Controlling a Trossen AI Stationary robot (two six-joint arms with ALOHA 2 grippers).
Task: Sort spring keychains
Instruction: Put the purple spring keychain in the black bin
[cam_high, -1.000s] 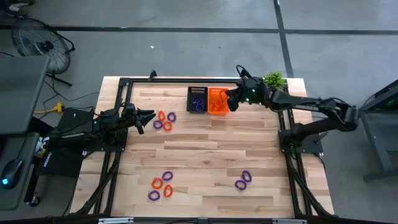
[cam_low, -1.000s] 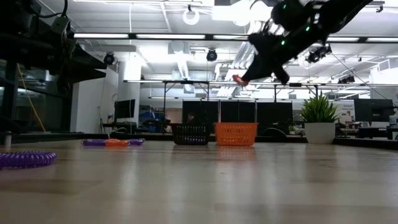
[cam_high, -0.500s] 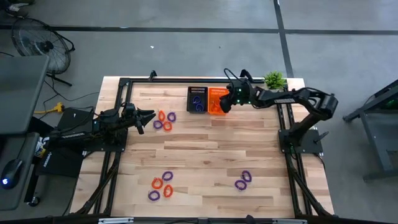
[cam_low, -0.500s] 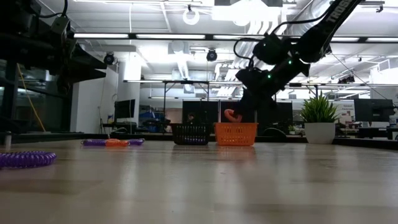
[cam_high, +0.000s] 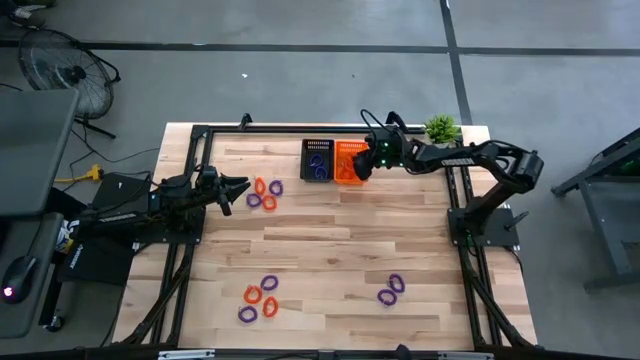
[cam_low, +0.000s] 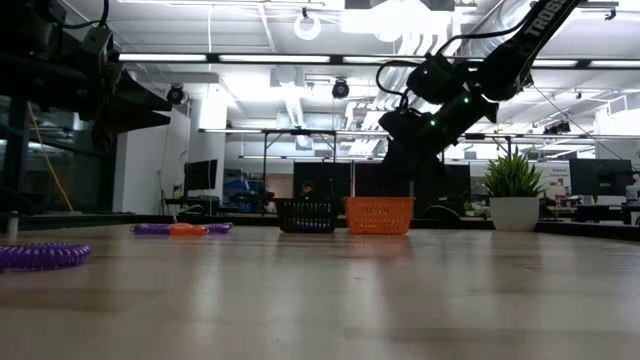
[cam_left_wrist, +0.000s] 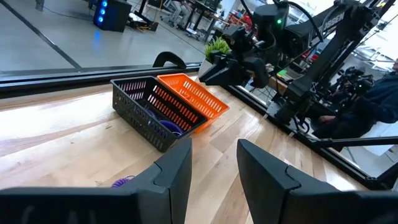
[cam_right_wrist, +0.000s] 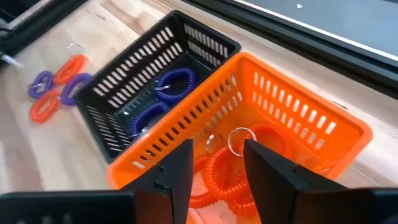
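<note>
Wooden table (cam_high: 330, 250): the right gripper (cam_high: 362, 166) hangs with part-open, empty jaws right over the orange basket (cam_right_wrist: 292, 124), orange spring keychains (cam_right_wrist: 233, 165) below.

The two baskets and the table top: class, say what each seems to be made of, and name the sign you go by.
Orange basket and black basket: probably moulded plastic, one even colour each, with thin slotted walls that let light through. Table top: wood, or a wood-look surface, pale with a slight sheen; strips of differing tone run along it like butcher block.
</note>
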